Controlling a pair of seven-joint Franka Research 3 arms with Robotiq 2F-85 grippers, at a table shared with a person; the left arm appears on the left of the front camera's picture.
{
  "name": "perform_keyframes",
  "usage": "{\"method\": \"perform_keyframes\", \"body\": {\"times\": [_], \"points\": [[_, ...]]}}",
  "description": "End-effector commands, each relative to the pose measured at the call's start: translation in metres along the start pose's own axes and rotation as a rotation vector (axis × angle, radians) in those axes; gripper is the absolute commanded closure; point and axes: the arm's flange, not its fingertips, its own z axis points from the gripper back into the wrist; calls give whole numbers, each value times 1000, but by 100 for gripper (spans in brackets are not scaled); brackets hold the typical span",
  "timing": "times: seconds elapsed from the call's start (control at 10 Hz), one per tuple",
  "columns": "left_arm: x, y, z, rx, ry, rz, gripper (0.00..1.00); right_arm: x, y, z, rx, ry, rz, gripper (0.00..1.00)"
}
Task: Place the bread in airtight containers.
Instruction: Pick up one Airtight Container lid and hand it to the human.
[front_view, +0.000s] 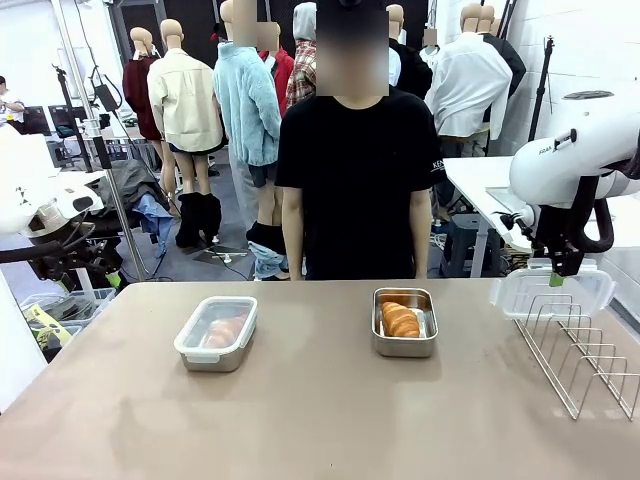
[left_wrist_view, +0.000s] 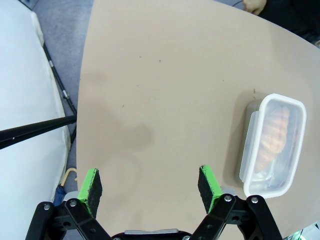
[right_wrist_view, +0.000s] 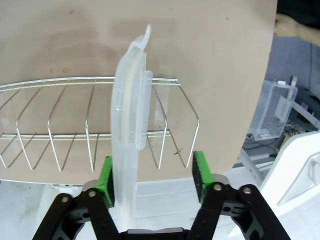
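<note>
Two airtight containers sit on the brown table. The left one (front_view: 216, 333) has its clear lid on, with bread showing through it (left_wrist_view: 272, 136). The right tin (front_view: 405, 322) stands uncovered and holds a golden croissant (front_view: 400, 320). A second clear lid (right_wrist_view: 130, 125) stands on edge in the wire rack (right_wrist_view: 60, 125). My right gripper (right_wrist_view: 152, 172) straddles this lid: one green pad (right_wrist_view: 106, 172) lies against it, the other pad stands clear, so the gripper is open. In the front view this gripper (front_view: 555, 272) hangs over the lid (front_view: 550, 292). My left gripper (left_wrist_view: 150, 187) hovers open over bare table, left of the lidded tin (left_wrist_view: 272, 145).
The wire rack (front_view: 585, 350) takes up the table's right edge. A person in a black shirt (front_view: 355, 180) stands at the far side, hands down. Bare tabletop (front_view: 300, 410) spreads in front of both tins.
</note>
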Motion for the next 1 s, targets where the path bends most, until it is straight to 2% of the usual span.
{"method": "perform_keyframes", "body": {"times": [0.0,0.1,0.6,0.9], "points": [[0,0,1,23,10,13,0,1,-4,-1,13,28,-13,80],[0,0,1,23,10,13,0,0,-3,0,13,29,-16,100],[0,0,1,23,10,13,0,-1,-5,7,24,37,-16,100],[0,0,1,23,10,13,0,-4,-6,16,93,3,-58,100]]}}
